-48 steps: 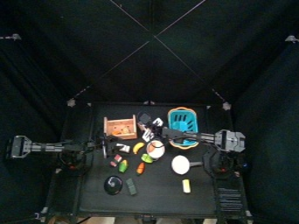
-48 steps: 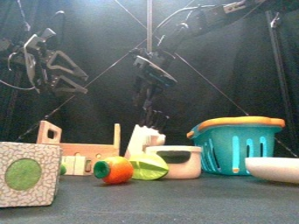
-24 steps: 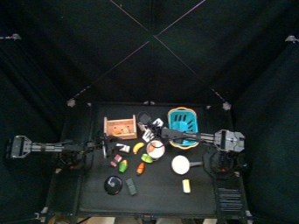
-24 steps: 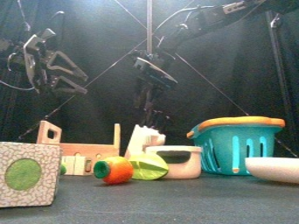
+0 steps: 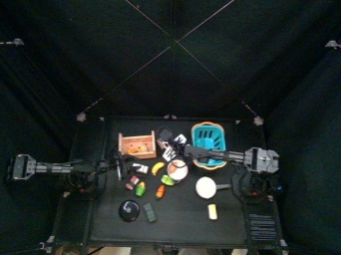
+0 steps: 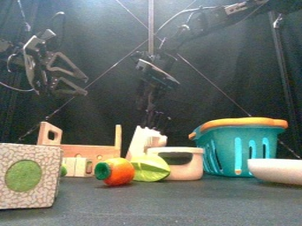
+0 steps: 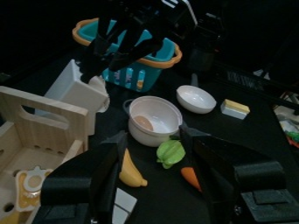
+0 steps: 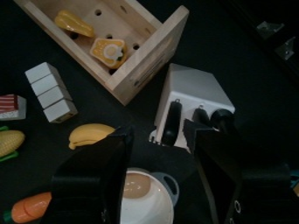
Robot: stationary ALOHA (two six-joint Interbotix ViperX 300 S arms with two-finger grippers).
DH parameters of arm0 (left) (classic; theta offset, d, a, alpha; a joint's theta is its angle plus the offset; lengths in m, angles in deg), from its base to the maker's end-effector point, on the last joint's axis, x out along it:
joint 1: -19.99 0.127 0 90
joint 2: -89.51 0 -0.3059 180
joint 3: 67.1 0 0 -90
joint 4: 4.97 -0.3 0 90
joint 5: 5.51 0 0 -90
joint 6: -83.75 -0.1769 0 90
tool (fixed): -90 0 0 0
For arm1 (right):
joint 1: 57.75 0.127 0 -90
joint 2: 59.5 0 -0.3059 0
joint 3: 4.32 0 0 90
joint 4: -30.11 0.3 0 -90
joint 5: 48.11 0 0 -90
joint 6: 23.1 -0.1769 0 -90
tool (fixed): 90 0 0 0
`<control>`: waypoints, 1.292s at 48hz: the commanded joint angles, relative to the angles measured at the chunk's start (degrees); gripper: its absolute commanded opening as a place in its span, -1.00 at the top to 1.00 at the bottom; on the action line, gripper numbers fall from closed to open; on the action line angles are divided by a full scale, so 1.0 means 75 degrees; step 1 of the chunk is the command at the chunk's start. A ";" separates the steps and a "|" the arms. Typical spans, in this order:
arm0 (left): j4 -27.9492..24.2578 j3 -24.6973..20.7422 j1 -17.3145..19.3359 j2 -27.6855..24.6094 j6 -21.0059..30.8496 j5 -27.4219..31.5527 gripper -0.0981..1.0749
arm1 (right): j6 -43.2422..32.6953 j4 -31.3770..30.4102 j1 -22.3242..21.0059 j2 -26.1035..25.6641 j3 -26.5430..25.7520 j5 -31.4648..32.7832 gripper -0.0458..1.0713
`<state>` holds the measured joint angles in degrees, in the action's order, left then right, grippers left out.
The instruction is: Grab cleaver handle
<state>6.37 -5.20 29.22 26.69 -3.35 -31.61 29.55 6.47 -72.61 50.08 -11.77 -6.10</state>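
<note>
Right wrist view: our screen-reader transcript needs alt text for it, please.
The right gripper, jaws open, hangs over a white knife block with black handles sticking out. Beside it lie a wooden crate, a banana and a white bowl.

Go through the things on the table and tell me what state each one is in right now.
Right end effector: open, above the knife block.
Left end effector: jaws apart, off to the side, holding nothing.
Knife block: upright, black handles in its slots.
Wooden crate: open-topped, toy food inside.
Teal basket: upright.
White pot: uncovered.
White bowl: empty.
</note>
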 commanded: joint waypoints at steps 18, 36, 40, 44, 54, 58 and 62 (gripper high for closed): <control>-0.0023 -0.0059 -0.0012 0.0000 0.0000 -0.0070 -0.67 | -0.0035 -0.0258 -0.0211 -0.0070 -0.1195 0.0996 -0.59; -0.0023 -0.0059 -0.0023 0.0000 0.0023 -0.0070 -0.67 | -0.2402 -0.2227 0.0703 -0.0270 -0.0855 0.1254 -0.59; -0.0023 -0.0059 -0.0023 0.0000 0.0023 -0.0070 -0.67 | -0.2484 -0.2203 0.0809 -0.0270 -0.0738 0.1254 -0.59; -0.0023 -0.0059 -0.0023 -0.0012 0.0012 -0.0070 -0.67 | -0.2520 -0.2074 0.0832 -0.0270 -0.0598 0.1242 -0.59; -0.0023 -0.0059 -0.0023 -0.0012 0.0000 -0.0070 -0.67 | -0.2555 -0.1922 0.0832 -0.0270 -0.0398 0.1195 -0.59; -0.0023 -0.0059 -0.0023 -0.0012 0.0000 -0.0070 -0.67 | -0.2578 -0.1922 0.0797 -0.0270 -0.0328 0.1113 -0.59; -0.0023 -0.0059 -0.0023 -0.0012 0.0012 -0.0059 -0.67 | -0.2578 -0.1910 0.0785 -0.0270 -0.0293 0.0996 -0.58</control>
<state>6.37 -4.94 29.13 26.69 -3.17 -31.61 10.30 -7.86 -66.45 50.52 -13.53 2.42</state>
